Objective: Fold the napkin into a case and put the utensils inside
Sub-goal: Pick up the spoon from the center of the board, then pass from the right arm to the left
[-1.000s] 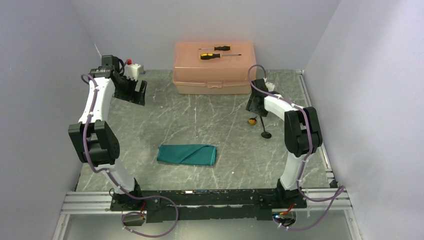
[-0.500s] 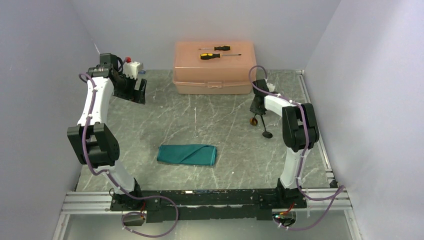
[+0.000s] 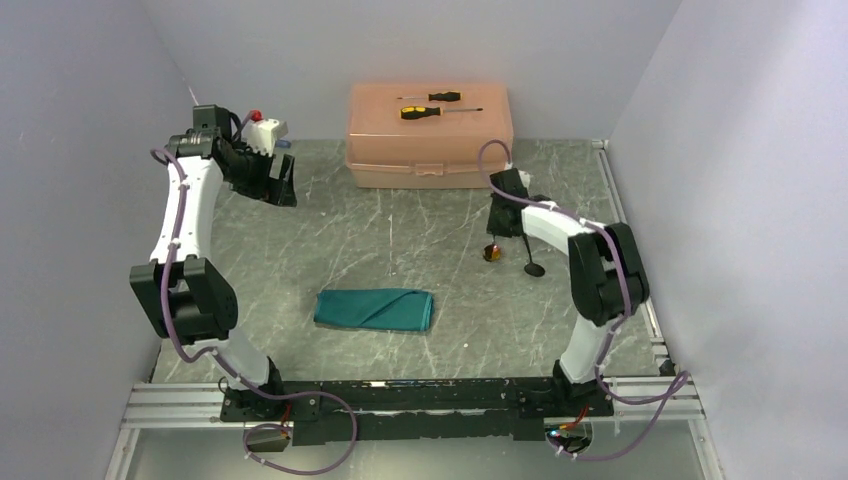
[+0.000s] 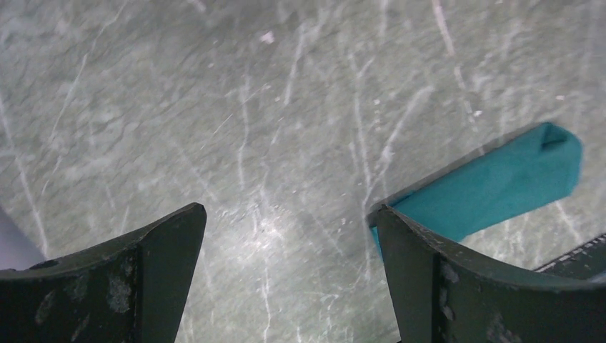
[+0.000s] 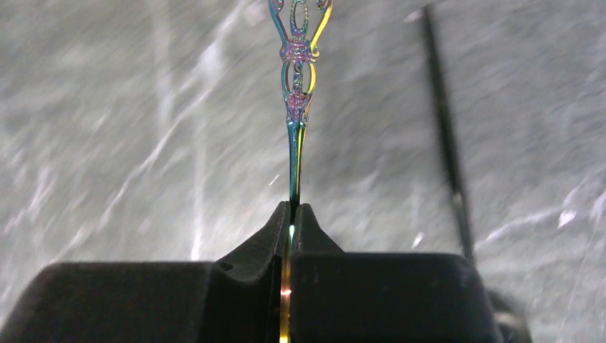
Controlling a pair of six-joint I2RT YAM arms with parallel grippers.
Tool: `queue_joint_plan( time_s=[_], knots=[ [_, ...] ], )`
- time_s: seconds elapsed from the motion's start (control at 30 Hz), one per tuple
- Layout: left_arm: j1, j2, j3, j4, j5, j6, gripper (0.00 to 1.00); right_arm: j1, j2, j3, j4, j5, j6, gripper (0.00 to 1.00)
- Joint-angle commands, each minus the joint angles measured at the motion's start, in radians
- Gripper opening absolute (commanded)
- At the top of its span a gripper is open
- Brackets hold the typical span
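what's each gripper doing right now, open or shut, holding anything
left gripper: open, holding nothing.
right gripper: shut on the spoon, pinching its thin iridescent shaft.

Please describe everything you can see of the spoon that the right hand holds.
The spoon is a very thin, metal-looking piece with a rainbow sheen. Its slim stem widens into ornate openwork, and its far end leaves the wrist view. The right hand is shut on the stem, pinching it between the fingertips. Nothing else visibly touches it.
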Motion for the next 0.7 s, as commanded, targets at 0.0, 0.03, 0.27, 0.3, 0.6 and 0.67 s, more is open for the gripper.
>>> queue_joint_plan(
  time_s=[0.0,0.03,0.27,0.3,0.6,0.67],
  knots=[
    [-0.006,-0.065,0.025,-0.034,0.245,0.065,0.95,0.120,-0.218,-0.059,0.030,-0.094,-0.133,0.00],
    [-0.013,-0.066,0.015,-0.040,0.295,0.088,0.95,0.153,-0.250,-0.069,0.018,-0.114,-0.157,0.00],
    [-0.127,-0.146,-0.145,-0.026,0.483,0.308,0.95,0.323,-0.415,-0.068,-0.093,-0.417,-0.273,0.00],
    [-0.174,-0.174,-0.185,-0.001,0.479,0.354,0.95,0.339,-0.419,-0.047,-0.113,-0.446,-0.279,0.00],
    [-0.287,-0.528,-0.560,0.355,0.355,0.823,0.95,0.393,-0.245,0.370,-0.395,-0.662,-0.254,0.00],
    [-0.299,-0.565,-0.582,0.327,0.328,0.967,0.95,0.410,-0.208,0.439,-0.429,-0.686,-0.249,0.00]
  ],
)
